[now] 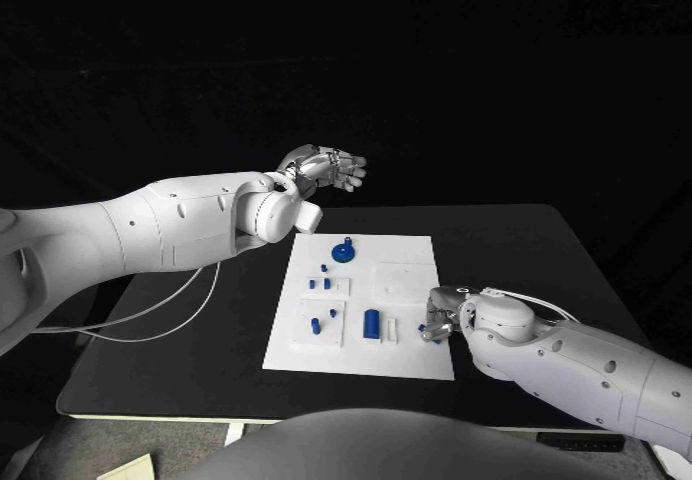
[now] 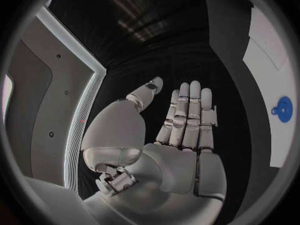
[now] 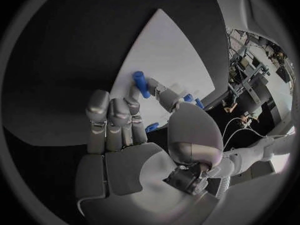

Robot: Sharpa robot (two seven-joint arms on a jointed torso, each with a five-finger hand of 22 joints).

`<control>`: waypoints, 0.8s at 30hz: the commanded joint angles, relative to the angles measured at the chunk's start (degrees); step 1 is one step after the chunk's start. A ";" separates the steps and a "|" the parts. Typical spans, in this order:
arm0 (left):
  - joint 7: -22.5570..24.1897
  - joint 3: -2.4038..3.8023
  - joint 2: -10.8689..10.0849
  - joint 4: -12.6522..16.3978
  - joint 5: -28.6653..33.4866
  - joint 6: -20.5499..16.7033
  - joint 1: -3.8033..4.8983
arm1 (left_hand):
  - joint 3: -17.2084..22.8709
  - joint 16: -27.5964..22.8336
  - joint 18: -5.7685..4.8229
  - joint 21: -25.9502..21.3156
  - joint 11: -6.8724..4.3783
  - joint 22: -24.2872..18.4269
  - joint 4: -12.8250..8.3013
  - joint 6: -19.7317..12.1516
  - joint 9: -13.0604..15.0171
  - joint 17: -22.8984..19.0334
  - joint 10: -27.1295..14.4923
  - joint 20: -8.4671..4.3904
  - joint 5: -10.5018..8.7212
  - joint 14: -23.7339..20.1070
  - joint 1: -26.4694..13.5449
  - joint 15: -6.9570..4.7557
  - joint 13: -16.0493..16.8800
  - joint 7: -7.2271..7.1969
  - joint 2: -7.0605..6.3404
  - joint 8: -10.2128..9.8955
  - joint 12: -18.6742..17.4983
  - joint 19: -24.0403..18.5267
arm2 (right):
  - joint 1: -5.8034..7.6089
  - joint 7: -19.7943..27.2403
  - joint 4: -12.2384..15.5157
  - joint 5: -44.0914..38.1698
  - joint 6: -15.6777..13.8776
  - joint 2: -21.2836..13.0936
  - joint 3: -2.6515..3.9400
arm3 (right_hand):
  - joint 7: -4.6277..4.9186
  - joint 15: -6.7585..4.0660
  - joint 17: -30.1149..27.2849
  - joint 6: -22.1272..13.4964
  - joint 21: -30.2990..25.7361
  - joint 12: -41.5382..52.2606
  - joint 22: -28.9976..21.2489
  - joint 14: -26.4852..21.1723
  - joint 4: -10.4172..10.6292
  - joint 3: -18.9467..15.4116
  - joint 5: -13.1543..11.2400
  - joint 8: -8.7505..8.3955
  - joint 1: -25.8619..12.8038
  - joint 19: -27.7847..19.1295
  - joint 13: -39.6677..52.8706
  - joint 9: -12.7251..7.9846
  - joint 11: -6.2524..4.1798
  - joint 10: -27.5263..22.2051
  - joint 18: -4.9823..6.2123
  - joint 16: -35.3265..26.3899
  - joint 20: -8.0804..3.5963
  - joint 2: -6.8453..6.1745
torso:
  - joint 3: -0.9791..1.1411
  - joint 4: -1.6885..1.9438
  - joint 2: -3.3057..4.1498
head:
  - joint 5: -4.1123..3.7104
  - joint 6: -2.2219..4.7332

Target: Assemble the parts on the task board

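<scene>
— Hovering beyond the task board's (image 1: 361, 350) far edge, left hand (image 1: 326, 166) holds nothing, fingers apart.
— Right hand (image 1: 444, 320), at the board's near right, seemingly pinches a blue peg (image 3: 141, 83); that shallow hold could let it slip.
</scene>
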 commanded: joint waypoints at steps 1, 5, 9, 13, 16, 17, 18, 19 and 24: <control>0.40 0.05 0.04 0.09 -0.31 0.63 0.06 | -0.07 -0.20 0.94 -0.24 -0.08 0.09 0.39 -0.16 -0.10 0.06 0.03 0.23 0.12 0.43 -0.48 -0.05 -0.10 -0.35 -0.04 0.24 0.21 -0.01 | -0.88 -1.27 -0.74 3.79 2.98 -0.76 -0.69 | 0.07 0.01 -0.07 0.54 0.40 -0.31 0.19 -0.02 -0.45 0.94 1.22 -0.37 1.22 -0.03 -0.12 -18.89 -0.09 0.08 3.43 -0.15 0.52 3.10 | 0.02 -0.03 0.00 | 0.09 0.01; 0.40 0.05 -0.02 0.11 -0.32 0.62 0.06 | -0.08 -0.21 0.94 -0.25 -0.08 0.10 0.38 -0.17 -0.11 0.08 0.03 0.23 0.12 0.43 -0.48 -0.04 -0.10 -0.35 -0.05 0.24 0.20 -0.02 | -0.86 -1.16 -0.80 8.96 2.90 -1.09 -0.66 | 0.02 -0.02 -0.10 0.86 0.44 -0.32 0.18 0.02 -0.28 1.15 2.60 -0.60 0.03 0.08 -0.22 -19.32 -0.09 0.17 3.43 -0.15 0.56 3.79 | -0.03 -0.05 0.00 | 0.12 0.01; 0.38 0.05 -0.06 0.15 -0.33 0.62 0.06 | -0.08 -0.23 0.94 -0.25 -0.08 0.11 0.39 -0.17 -0.12 0.11 0.03 0.24 0.12 0.43 -0.48 -0.04 -0.11 -0.35 -0.06 0.24 0.20 -0.02 | -0.85 -0.91 -0.43 12.77 2.13 -1.43 -0.43 | 0.01 -0.06 -0.12 1.10 0.41 -0.31 0.10 0.04 0.26 1.22 3.55 -0.82 -1.60 0.23 -0.29 -19.72 -0.11 0.24 3.43 -0.14 0.55 4.47 | -0.03 -0.06 -0.01 | 0.21 0.01; 0.39 0.05 -0.07 0.13 -0.33 0.58 0.07 | -0.08 -0.25 0.94 -0.26 -0.08 0.12 0.39 -0.17 -0.13 0.13 0.03 0.24 0.12 0.44 -0.48 -0.04 -0.11 -0.35 -0.06 0.25 0.20 -0.02 | -0.70 -0.32 0.55 15.89 0.08 -1.63 0.42 | -0.04 -0.10 -0.12 1.40 0.37 -0.25 -0.01 0.09 2.05 -0.24 1.47 -1.05 -4.96 0.47 -0.31 -20.15 -0.11 0.25 3.43 -0.10 0.49 3.19 | -0.04 -0.06 0.00 | 0.16 0.01; 0.37 0.05 -0.05 0.16 -0.33 0.59 0.07 | -0.09 -0.27 0.94 -0.26 -0.08 0.12 0.39 -0.17 -0.13 0.14 0.03 0.24 0.11 0.44 -0.48 -0.04 -0.11 -0.35 -0.07 0.25 0.20 -0.02 | -0.35 0.38 1.20 16.72 -2.26 -1.62 0.93 | -0.09 -0.21 -0.12 1.56 0.33 -0.21 -0.05 0.09 2.79 -0.65 0.26 -1.14 -5.84 0.53 -0.30 -20.35 -0.21 0.24 3.43 -0.09 0.26 2.65 | -0.03 -0.04 0.01 | 0.15 0.01; 0.37 0.05 -0.04 0.15 -0.33 0.59 0.07 | -0.09 -0.27 0.94 -0.26 -0.08 0.12 0.39 -0.17 -0.14 0.15 0.03 0.24 0.11 0.44 -0.48 -0.04 -0.11 -0.35 -0.07 0.26 0.20 -0.03 | -0.16 0.72 1.26 17.53 -3.27 -1.56 1.03 | -0.13 -0.24 -0.12 1.67 0.32 -0.17 -0.07 0.09 3.16 -0.80 -0.20 -1.15 -6.20 0.57 -0.29 -20.42 -0.25 0.28 3.43 -0.09 0.17 2.28 | -0.04 -0.03 0.00 | 0.17 0.01; 0.37 0.05 -0.04 0.15 -0.33 0.57 0.07 | -0.09 -0.28 0.94 -0.26 -0.08 0.13 0.39 -0.17 -0.14 0.15 0.03 0.24 0.11 0.44 -0.48 -0.04 -0.12 -0.35 -0.07 0.26 0.20 -0.03 | 0.05 1.04 1.26 18.69 -4.32 -1.45 1.13 | -0.15 -0.27 -0.12 1.74 0.30 -0.10 -0.09 0.08 3.41 -0.84 -0.40 -1.16 -6.37 0.60 -0.25 -20.47 -0.28 0.35 3.43 -0.09 0.11 2.11 | -0.03 -0.02 0.02 | 0.15 0.01; 0.37 0.05 -0.06 0.16 -0.33 0.55 0.07 | -0.09 -0.28 0.94 -0.26 -0.08 0.13 0.39 -0.17 -0.14 0.16 0.04 0.24 0.11 0.44 -0.48 -0.04 -0.12 -0.35 -0.08 0.26 0.20 -0.03 | 0.20 1.27 1.26 19.82 -5.02 -1.35 1.25 | -0.18 -0.30 -0.12 1.81 0.27 0.02 -0.11 0.09 3.63 -0.85 -0.48 -1.16 -6.51 0.61 -0.16 -20.50 -0.30 0.47 3.43 -0.08 0.06 1.99 | -0.03 -0.01 0.02 | 0.13 0.01; 0.36 0.05 -0.02 0.17 -0.33 0.56 0.07 | -0.09 -0.30 0.94 -0.26 -0.08 0.14 0.39 -0.18 -0.15 0.18 0.04 0.24 0.11 0.44 -0.47 -0.04 -0.12 -0.35 -0.08 0.27 0.20 -0.03 | 0.85 1.63 1.28 21.78 -5.78 -0.42 1.43 | -0.27 -0.43 -0.10 2.03 0.27 0.29 -0.18 0.06 4.66 -2.53 0.31 -1.20 -8.36 0.85 0.00 -20.69 -0.40 0.76 3.43 -0.05 -0.24 0.67 | -0.05 0.01 0.03 | 0.10 0.01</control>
